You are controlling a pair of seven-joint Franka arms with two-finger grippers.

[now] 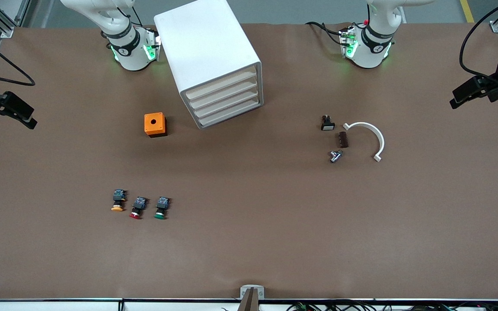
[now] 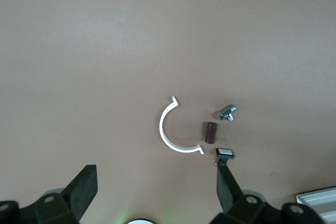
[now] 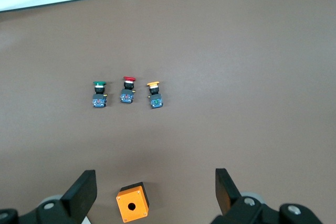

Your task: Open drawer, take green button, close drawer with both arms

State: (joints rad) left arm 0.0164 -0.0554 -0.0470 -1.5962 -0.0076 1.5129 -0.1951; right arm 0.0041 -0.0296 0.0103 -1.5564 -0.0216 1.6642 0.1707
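Observation:
The white cabinet [image 1: 201, 43] stands near the arms' bases with all four cream-lipped drawers [image 1: 225, 97] shut. The green-capped button [image 1: 161, 208] lies on the table, outside any drawer, in a row with the red-capped button [image 1: 138, 208] and the orange-capped button [image 1: 118, 201]. It also shows in the right wrist view [image 3: 98, 94]. My right gripper [image 3: 156, 187] is open and empty, high over the orange box [image 3: 132, 208]; it shows in the front view [image 1: 15, 113] too. My left gripper [image 2: 156, 182] is open and empty, high at the left arm's end of the table [image 1: 469, 93].
An orange box [image 1: 155, 124] with a round hole sits beside the cabinet. Toward the left arm's end lie a white half-ring [image 1: 368, 138], a brown block [image 1: 343, 139], a white-capped black part [image 1: 327, 123] and a metal part [image 1: 335, 156].

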